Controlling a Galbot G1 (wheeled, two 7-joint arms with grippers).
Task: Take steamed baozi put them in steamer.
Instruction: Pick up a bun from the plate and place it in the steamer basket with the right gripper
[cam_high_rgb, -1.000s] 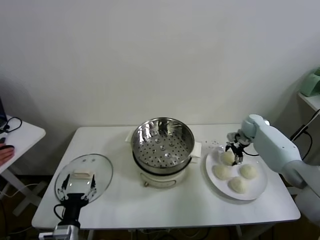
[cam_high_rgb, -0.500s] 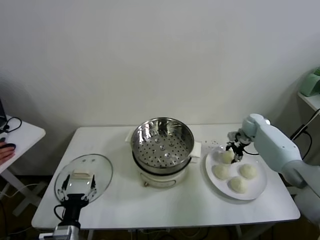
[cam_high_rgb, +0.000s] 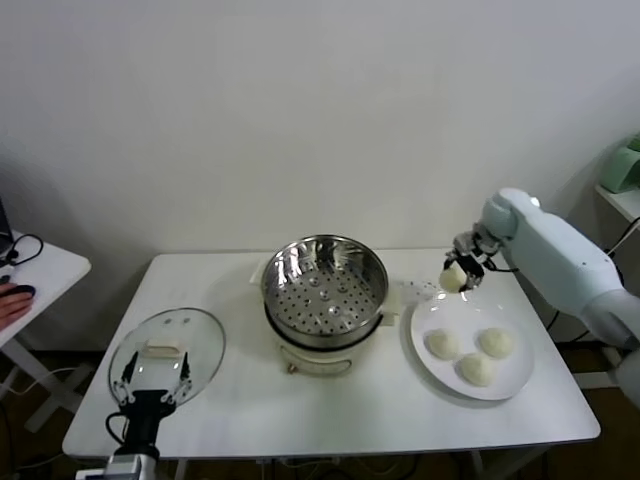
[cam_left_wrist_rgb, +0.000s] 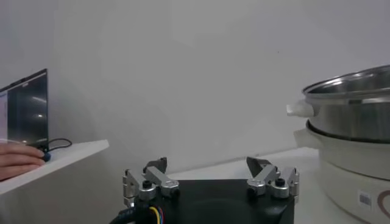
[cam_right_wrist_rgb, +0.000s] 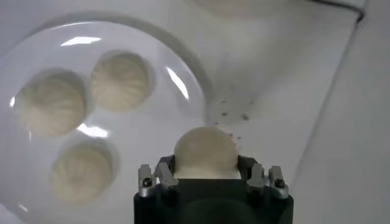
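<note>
The right claw is clamped on one steamed baozi, holding it in the air above the far edge of the white plate and clear of it, to the right of the steamer. Three more buns lie on the plate below, grouped close together, while the steamer's perforated basket stands on its white pot base at the middle of the desk. The left claw is held level, well up, at the desk's left front over the glass lid, its fingers spread apart and gripping nothing.
</note>
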